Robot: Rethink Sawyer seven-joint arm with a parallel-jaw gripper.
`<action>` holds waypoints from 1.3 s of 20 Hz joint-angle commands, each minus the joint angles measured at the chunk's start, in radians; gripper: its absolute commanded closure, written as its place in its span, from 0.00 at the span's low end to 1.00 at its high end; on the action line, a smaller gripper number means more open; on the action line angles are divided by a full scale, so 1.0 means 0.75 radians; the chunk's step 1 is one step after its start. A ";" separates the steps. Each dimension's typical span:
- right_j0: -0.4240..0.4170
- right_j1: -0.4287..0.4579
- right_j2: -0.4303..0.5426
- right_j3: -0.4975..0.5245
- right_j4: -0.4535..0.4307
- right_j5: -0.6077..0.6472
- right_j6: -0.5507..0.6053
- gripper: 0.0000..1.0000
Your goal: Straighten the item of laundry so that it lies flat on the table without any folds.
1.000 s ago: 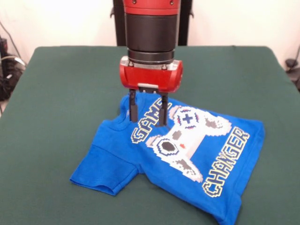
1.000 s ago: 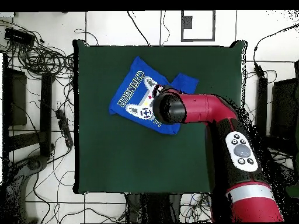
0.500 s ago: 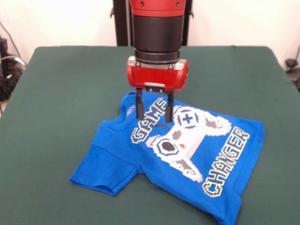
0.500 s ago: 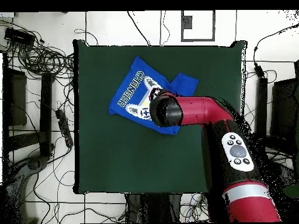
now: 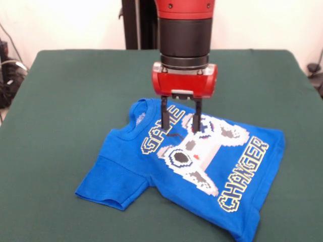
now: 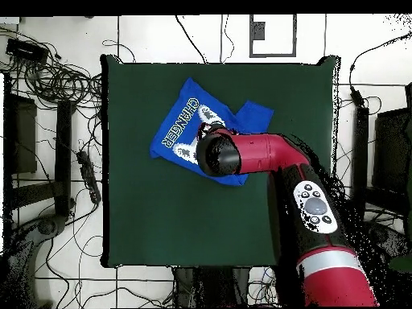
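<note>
The bright blue T-shirt point(image 5: 186, 161) lies printed side up on the dark green table point(image 5: 65, 96), with its controller print and "GAME CHANGER" lettering showing. One sleeve sticks out at the front left; the other does not show. The hem edge at the right is slightly rumpled. My gripper point(image 5: 180, 122) hangs at a slight tilt over the upper chest, just above the print, fingers point(image 5: 164, 113) open and holding nothing. In the overhead view the shirt point(image 6: 179, 129) lies in the upper middle of the table point(image 6: 161, 217), and the arm covers the gripper.
Cables point(image 6: 56, 80) and floor gear lie beyond the table's left edge in the overhead view. The robot's black pedestal point(image 5: 132, 22) stands behind the far edge.
The gripper has moved to the right in the front view, from above the collar and "GAME" to above the controller print. The shirt has not moved.
</note>
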 commanded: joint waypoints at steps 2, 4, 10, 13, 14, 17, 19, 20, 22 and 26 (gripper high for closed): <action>0.043 0.142 0.062 0.146 -0.053 -0.129 0.059 0.00; 0.037 0.146 0.062 0.154 -0.059 -0.157 0.059 0.00; 0.046 0.150 0.037 0.173 -0.058 -0.211 0.077 0.00; 0.057 0.154 0.020 0.182 -0.052 -0.240 0.094 0.00; 0.060 0.156 0.015 0.183 -0.053 -0.249 0.096 0.00; 0.051 0.161 0.023 0.188 -0.052 -0.250 0.079 0.00; 0.015 0.176 0.060 0.195 -0.057 -0.264 0.054 0.00; 0.006 0.182 0.068 0.196 -0.058 -0.271 0.049 0.00; 0.007 0.180 0.063 0.200 -0.050 -0.282 0.061 0.00; -0.003 0.179 0.071 0.217 -0.046 -0.276 0.055 0.00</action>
